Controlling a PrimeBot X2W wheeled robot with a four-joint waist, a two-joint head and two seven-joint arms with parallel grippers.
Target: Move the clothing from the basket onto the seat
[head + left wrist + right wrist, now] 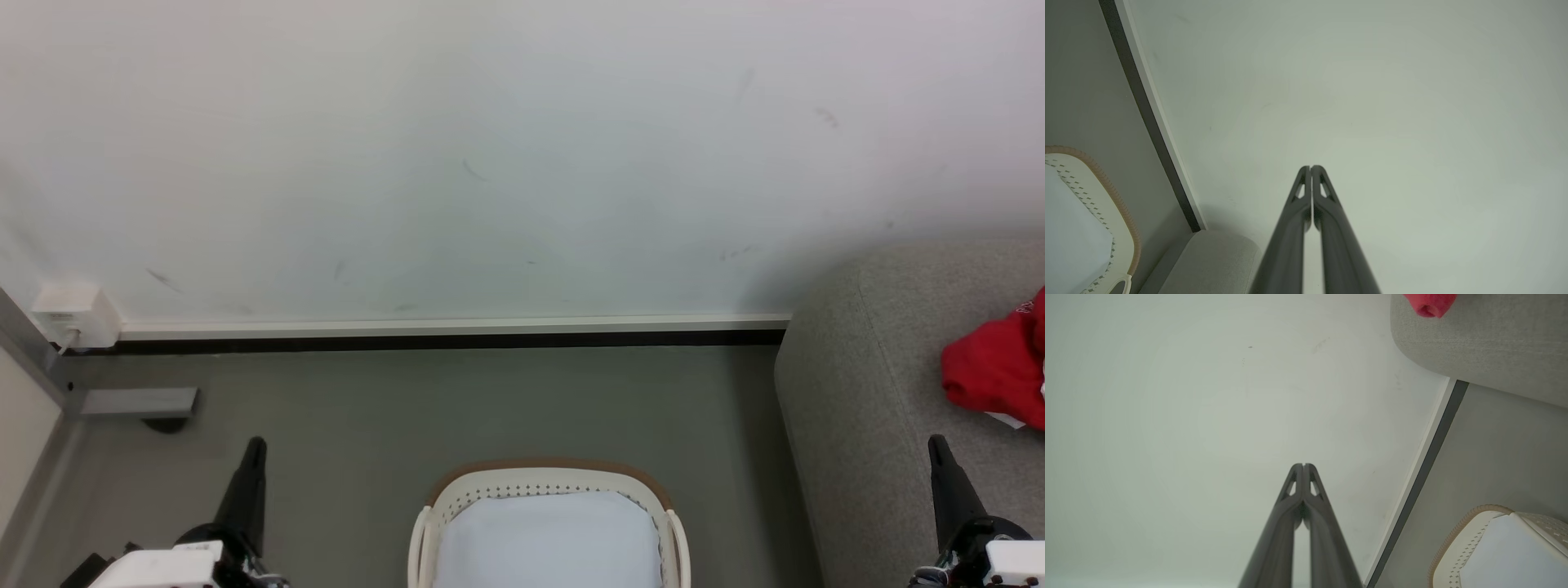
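Writing first: the red clothing had a bit of white print near its top edge and a small white tag poking out underneath. Both were way too small to read.

The bundle sat crumpled on the light grey sofa, just past the tip of the right end effector and a touch to its right. That end effector had its two dark fingers pressed together with nothing between them. The left end effector was the same deal, fingers flat against each other and gripping nothing, seen against the grey floor. The white laundry basket with the brown rim stood on the floor between the two end effectors and held a pale bluish-white liner.

On the views: the head view gave a white box with a cable at the foot of the wall, beyond the left end effector and off to its left. A grey bracket sat on the floor near it.

The left wrist view showed the left fingers meeting right up to the tips, with the basket's perforated side and a rounded sofa corner off to one side.

The right wrist view showed the right tips touching, a roll of the red cloth lying at the sofa's edge, and the dark skirting board running between wall and floor.
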